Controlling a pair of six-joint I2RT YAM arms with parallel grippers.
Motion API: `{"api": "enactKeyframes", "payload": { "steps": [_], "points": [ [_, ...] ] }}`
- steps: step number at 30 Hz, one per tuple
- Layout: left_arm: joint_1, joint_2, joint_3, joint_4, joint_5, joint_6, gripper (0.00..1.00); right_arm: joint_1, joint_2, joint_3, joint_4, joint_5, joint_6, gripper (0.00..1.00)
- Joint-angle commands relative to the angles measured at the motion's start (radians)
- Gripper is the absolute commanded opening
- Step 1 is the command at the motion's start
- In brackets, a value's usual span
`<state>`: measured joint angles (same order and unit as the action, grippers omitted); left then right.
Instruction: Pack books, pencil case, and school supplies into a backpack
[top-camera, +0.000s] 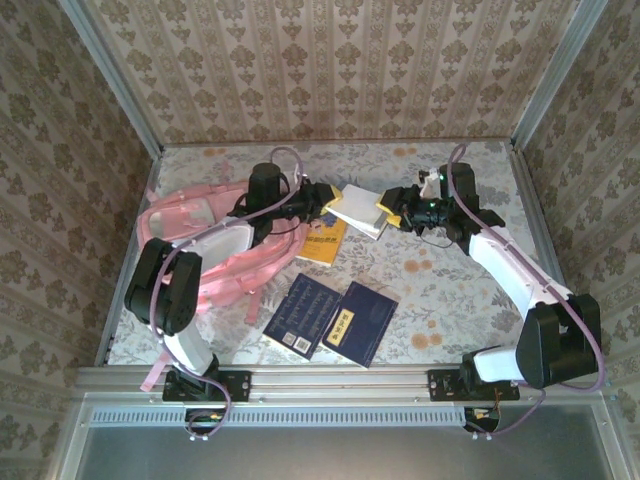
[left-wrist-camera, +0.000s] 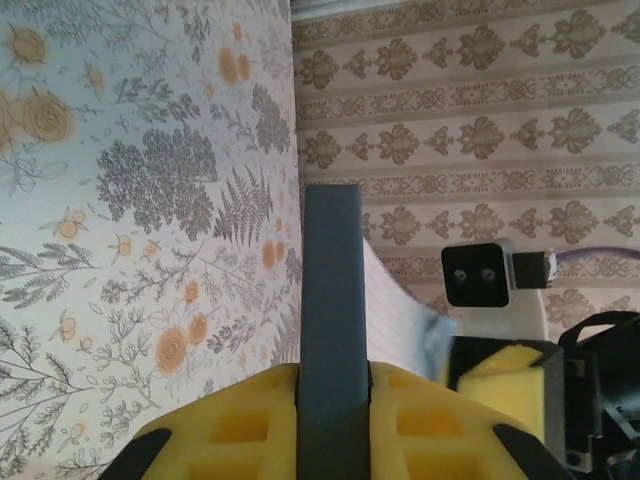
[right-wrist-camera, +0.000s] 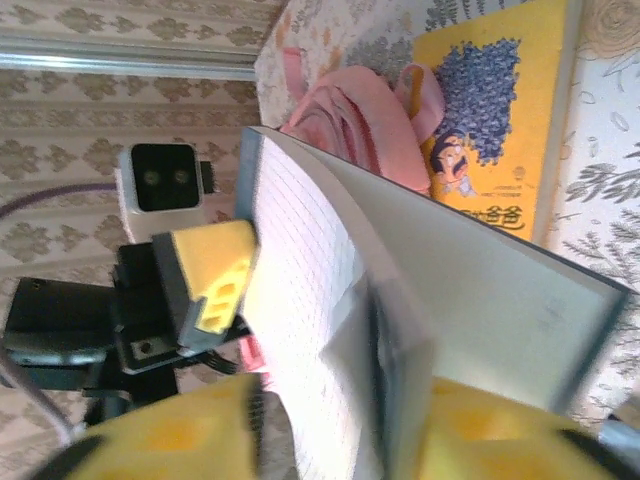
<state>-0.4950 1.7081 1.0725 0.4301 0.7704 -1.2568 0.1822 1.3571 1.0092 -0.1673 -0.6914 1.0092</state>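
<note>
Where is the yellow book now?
The yellow book lies flat on the table near the top view's centre, just right of the backpack, beyond the two navy books.

Floral table (top-camera: 440, 290): backpack (top-camera: 180, 215), yellow book (top-camera: 325, 242), navy books (top-camera: 303, 315).

Wallpaper (top-camera: 330, 60): beige damask in striped bands, covering the back wall and both side walls. Table (top-camera: 450, 290) under a pale floral cloth with orange blooms and grey ferns. Aluminium rail (top-camera: 340, 382) along the near edge. Metal posts (top-camera: 110, 75) in the back corners. Light soft, even.
</note>
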Motion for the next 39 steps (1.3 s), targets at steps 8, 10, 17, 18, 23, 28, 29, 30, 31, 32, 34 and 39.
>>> {"api": "enactKeyframes", "payload": {
  "steps": [8, 10, 17, 18, 23, 28, 29, 30, 31, 32, 34, 39],
  "points": [
    [0.032, -0.123, -0.015, -0.019, -0.045, 0.019, 0.00, 0.003, -0.083, -0.035, -0.071, 0.094, -0.019, 1.00],
    [0.032, -0.129, -0.021, -0.006, -0.044, 0.007, 0.00, 0.008, -0.082, -0.084, 0.033, 0.062, 0.067, 1.00],
    [0.027, -0.146, -0.060, 0.058, -0.057, -0.041, 0.00, 0.103, -0.012, -0.172, 0.443, 0.043, 0.296, 0.98],
    [0.026, -0.146, -0.064, 0.062, -0.057, -0.045, 0.00, 0.118, -0.004, -0.171, 0.474, 0.055, 0.309, 0.96],
    [0.026, -0.148, -0.082, 0.067, -0.066, -0.057, 0.00, 0.168, -0.005, -0.208, 0.622, 0.146, 0.371, 0.73],
    [0.026, -0.148, -0.085, 0.085, -0.065, -0.070, 0.00, 0.189, -0.009, -0.235, 0.685, 0.189, 0.395, 0.40],
    [0.026, -0.149, -0.086, 0.086, -0.064, -0.072, 0.00, 0.189, -0.013, -0.241, 0.684, 0.198, 0.394, 0.35],
    [0.026, -0.149, -0.085, 0.085, -0.063, -0.072, 0.00, 0.189, -0.022, -0.247, 0.684, 0.209, 0.390, 0.31],
    [0.026, -0.151, -0.086, 0.085, -0.065, -0.072, 0.00, 0.188, -0.031, -0.250, 0.682, 0.217, 0.381, 0.31],
    [0.026, -0.153, -0.088, 0.085, -0.066, -0.073, 0.00, 0.188, -0.039, -0.250, 0.669, 0.224, 0.369, 0.31],
    [0.026, -0.157, -0.092, 0.085, -0.066, -0.073, 0.00, 0.187, -0.056, -0.248, 0.629, 0.237, 0.345, 0.32],
    [0.027, -0.163, -0.105, 0.082, -0.068, -0.074, 0.00, 0.166, -0.078, -0.270, 0.622, 0.248, 0.343, 0.30]
  ]
}}
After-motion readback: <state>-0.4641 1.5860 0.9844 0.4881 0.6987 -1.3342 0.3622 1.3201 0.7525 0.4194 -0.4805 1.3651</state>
